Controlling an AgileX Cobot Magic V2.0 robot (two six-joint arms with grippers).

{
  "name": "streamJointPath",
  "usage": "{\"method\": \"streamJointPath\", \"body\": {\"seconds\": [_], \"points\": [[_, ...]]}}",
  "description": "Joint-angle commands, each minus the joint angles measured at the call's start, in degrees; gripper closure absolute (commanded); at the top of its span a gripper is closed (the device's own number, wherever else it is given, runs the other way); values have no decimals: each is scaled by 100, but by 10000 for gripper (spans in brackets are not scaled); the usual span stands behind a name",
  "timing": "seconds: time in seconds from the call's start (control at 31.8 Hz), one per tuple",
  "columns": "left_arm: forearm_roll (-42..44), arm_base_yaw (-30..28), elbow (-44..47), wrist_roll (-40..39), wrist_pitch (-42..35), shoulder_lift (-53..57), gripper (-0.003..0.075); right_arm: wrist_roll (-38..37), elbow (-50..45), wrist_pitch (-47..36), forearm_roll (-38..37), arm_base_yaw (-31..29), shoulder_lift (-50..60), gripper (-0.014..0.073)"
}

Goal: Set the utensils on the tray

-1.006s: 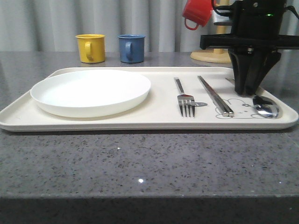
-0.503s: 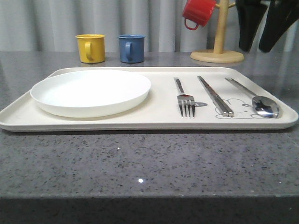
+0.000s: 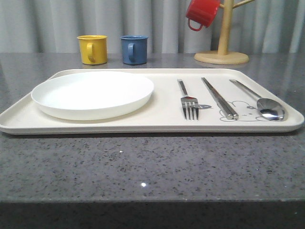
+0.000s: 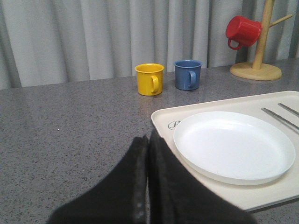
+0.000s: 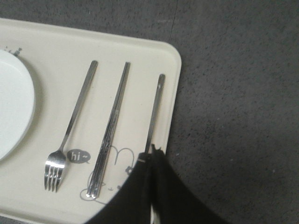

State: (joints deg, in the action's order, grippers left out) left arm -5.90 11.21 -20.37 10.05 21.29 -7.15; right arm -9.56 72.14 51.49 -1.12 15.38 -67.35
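The cream tray (image 3: 143, 128) lies across the grey counter. On its right half rest the fork (image 3: 189, 102), the chopsticks (image 3: 219, 98) and the spoon (image 3: 269, 107), side by side and apart. In the right wrist view my right gripper (image 5: 152, 153) hangs shut and empty high above the tray's right edge, over the spoon (image 5: 155, 109), hiding its bowl; the fork (image 5: 74, 119) and chopsticks (image 5: 112, 128) lie beside it. My left gripper (image 4: 148, 142) is shut with nothing in it, just off the tray's (image 4: 163, 119) left end.
A round white plate (image 3: 93, 93) fills the tray's left half. Behind the tray stand a yellow mug (image 3: 92, 49) and a blue mug (image 3: 134, 49). A wooden mug tree (image 3: 224, 38) with a red mug (image 3: 202, 13) stands at the back right.
My right gripper has lifted from beside the spoon and risen out of the front view. The spoon stays flat on the tray; nothing else moved.
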Motion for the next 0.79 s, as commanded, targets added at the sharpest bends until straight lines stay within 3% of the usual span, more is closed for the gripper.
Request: {"method": "streamJointPath", "body": {"seconds": [0.0, 0.44, 0.75], "points": [[-68, 29, -170, -48, -465, -70, 738, 77, -735, -1164, -346, 4, 853, 666], [-68, 29, -170, -48, -465, -70, 738, 77, -3916, -3134, -661, 4, 3395, 666], [-68, 29, -170, -48, -465, -70, 738, 77, -5085, -3765, -661, 4, 5101, 666]]}}
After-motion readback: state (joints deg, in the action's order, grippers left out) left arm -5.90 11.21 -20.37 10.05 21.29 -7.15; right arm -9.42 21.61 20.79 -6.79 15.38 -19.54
